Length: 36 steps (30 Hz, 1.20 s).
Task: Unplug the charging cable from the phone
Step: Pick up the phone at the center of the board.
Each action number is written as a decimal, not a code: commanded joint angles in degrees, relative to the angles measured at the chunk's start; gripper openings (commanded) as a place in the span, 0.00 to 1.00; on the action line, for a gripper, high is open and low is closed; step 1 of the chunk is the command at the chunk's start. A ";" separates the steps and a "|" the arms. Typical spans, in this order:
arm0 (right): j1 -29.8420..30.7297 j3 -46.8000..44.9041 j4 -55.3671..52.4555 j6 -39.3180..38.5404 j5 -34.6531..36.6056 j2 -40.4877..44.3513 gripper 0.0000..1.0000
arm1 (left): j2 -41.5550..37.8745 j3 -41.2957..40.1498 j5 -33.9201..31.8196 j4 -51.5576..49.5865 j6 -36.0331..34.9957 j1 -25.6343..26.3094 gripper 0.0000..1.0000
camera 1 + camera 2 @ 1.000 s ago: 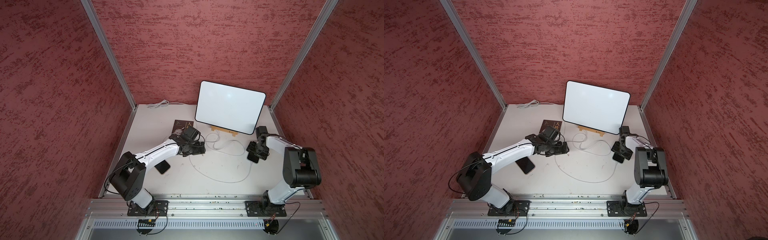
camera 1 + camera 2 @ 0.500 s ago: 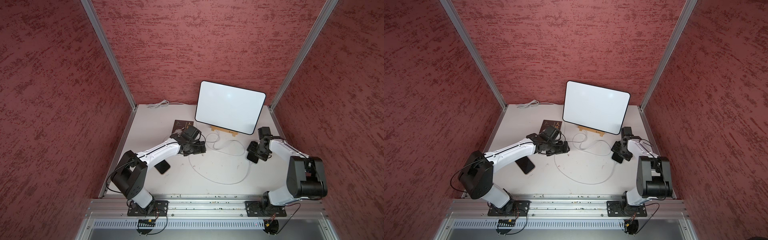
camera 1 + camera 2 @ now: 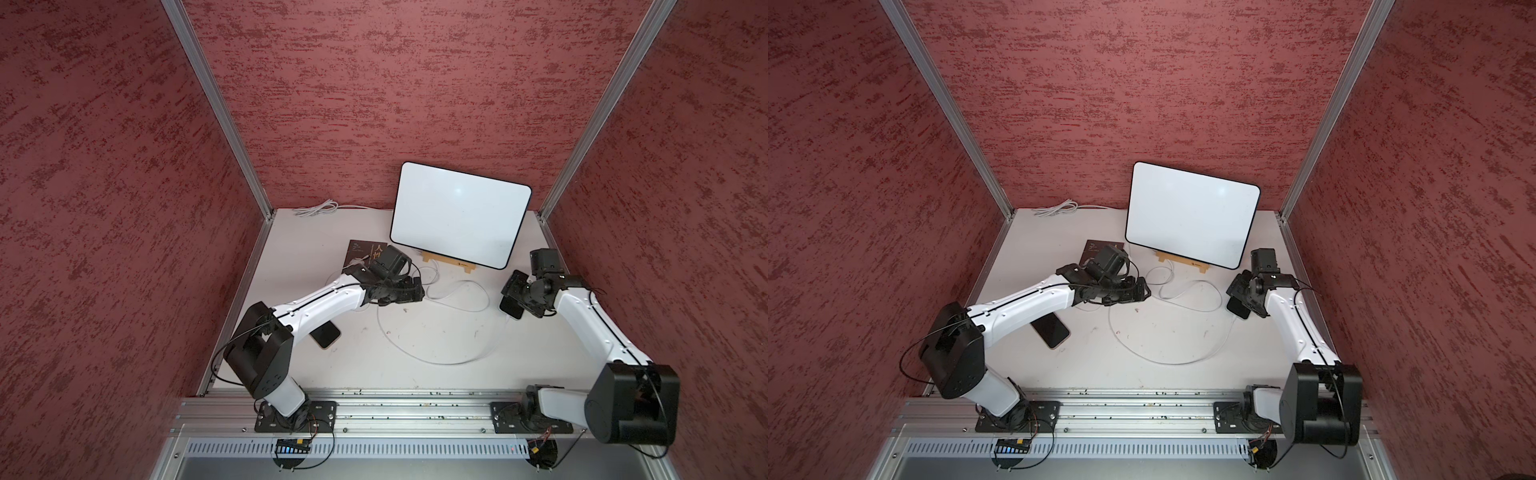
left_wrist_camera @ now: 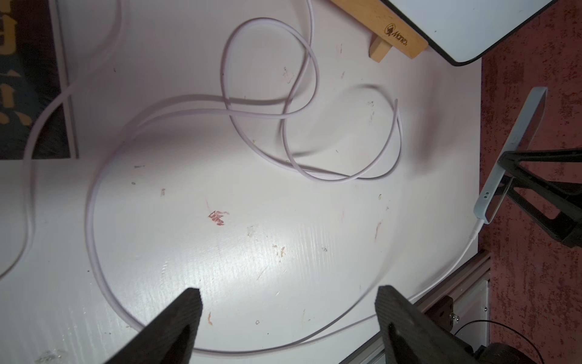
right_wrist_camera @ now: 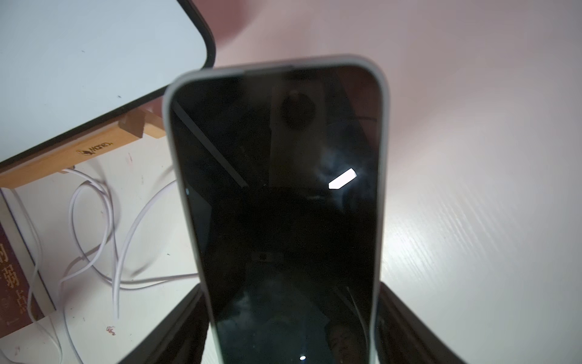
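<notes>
the left gripper (image 4: 288,299) stood wide open with nothing between its jaws, hovering low over the white table (image 3: 436,324) above the loose loops of the charging cable (image 4: 89,220). the right gripper (image 5: 289,293) was clamped across the width of the phone (image 5: 277,189), holding it raised off the table near the right edge, its dark screen towards the wrist camera and a pale case round its rim. in the left wrist view the cable's white plug (image 4: 477,229) sat in the phone's lower end, and the lead ran from there in a wide curve across the table.

behind the loops a whiteboard (image 3: 457,224) leaned on a wooden stand (image 4: 396,34); the mark burnt into the wood seemed to read "manes". a dark book (image 3: 365,249) with gold chinese characters, too small to read, lay beside the left gripper. a second phone (image 3: 326,334) lay flat, partly under the left arm. a small red scribble (image 4: 217,218) marked the table.
</notes>
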<state>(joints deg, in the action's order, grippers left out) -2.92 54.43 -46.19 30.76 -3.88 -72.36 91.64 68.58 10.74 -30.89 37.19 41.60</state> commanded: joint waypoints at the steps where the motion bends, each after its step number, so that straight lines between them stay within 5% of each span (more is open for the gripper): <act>1: 0.72 3.96 -0.71 1.56 -1.20 1.85 0.46 | 0.70 1.94 1.16 2.62 -0.93 0.97 0.90; 22: 14.77 14.67 -1.31 9.62 5.29 0.03 0.45 | 5.04 8.23 6.75 15.80 -3.08 9.33 0.81; 36: 18.10 14.83 0.58 12.60 6.22 -0.09 0.44 | 10.85 8.91 10.30 22.79 -2.57 13.36 0.74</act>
<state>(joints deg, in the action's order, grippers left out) 14.46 67.44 -48.69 42.17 0.45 -72.86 101.43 76.71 19.59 -11.88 35.09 54.22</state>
